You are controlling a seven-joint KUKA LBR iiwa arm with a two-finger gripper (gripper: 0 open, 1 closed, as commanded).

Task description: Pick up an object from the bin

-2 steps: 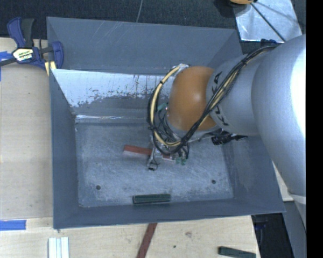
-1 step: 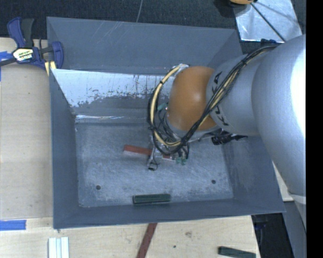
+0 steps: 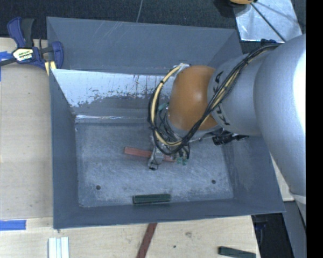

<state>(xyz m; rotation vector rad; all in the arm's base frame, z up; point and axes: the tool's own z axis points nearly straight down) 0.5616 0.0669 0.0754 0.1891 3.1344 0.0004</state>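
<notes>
My gripper (image 3: 153,164) is down on the bin floor near its middle, mostly hidden under the orange cover and cables. A thin reddish-brown flat stick (image 3: 137,152) lies on the floor just left of it, and its right end runs under the gripper. Whether the stick sits between the fingers I cannot tell. A dark green flat bar (image 3: 151,199) lies along the front edge of the floor, a little below the gripper and apart from it.
The arm reaches in from the right and covers the right part of the bin. The bin's sloped walls rise on all sides round the floor.
</notes>
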